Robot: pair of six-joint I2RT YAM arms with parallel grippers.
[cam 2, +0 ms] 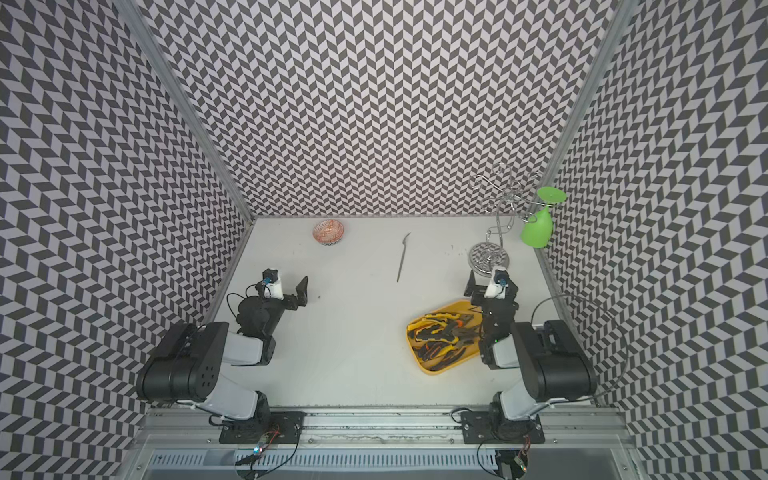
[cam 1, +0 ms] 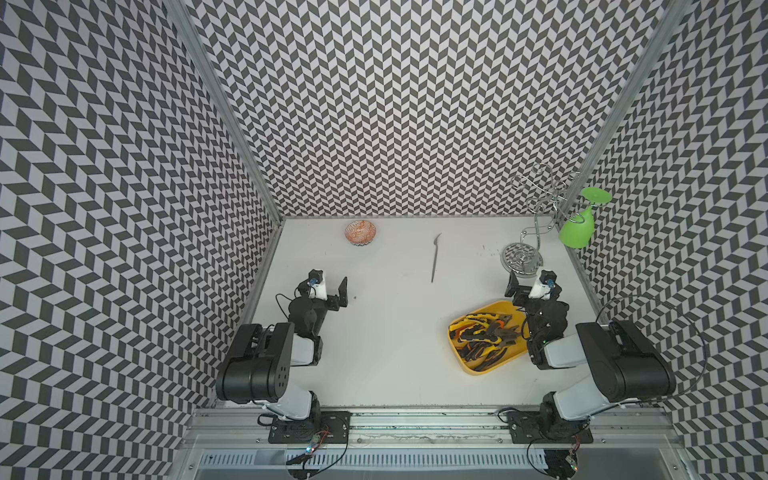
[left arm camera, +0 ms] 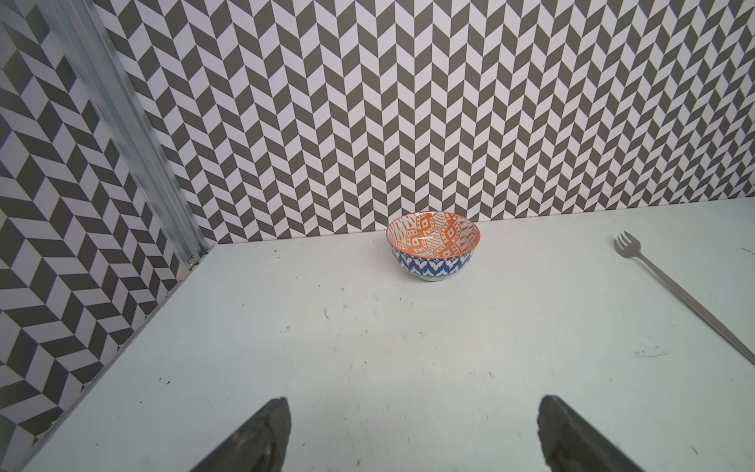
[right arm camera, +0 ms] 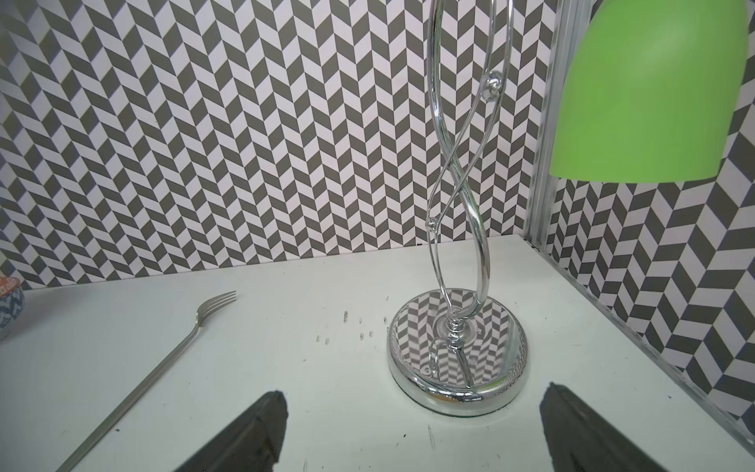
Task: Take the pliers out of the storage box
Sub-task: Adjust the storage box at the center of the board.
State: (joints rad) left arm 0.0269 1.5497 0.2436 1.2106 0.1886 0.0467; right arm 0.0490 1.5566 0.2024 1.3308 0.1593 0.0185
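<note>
The pliers (cam 1: 486,334) all lie heaped inside the storage box (cam 1: 496,308), a shallow yellow tray. None is out on the table yet, so the task looks unstarted. The tray seems barely longer than one tool, which is probably why most of them lie lengthwise along it and overlap and cross. As far as the top views show, the yellow-and-black and orange-and-black handles point towards the box's open-table end. The grey noses point towards the end tucked under the right arm. Individual pairs are hard to tell apart in the tangle.

The right gripper (right arm camera: 412,402) hangs just past the box's far corner with its jaws spread wide and nothing between them. It faces away from the box, towards a chrome stand (right arm camera: 455,351). The left gripper (left arm camera: 412,408) is well apart from the box, across the bare table, equally wide open and empty, and it looks at a patterned bowl (left arm camera: 433,245). Both arms sit folded, seemingly in a ready pose. A fork (cam 1: 435,257) lies well beyond the box, untouched.
</note>
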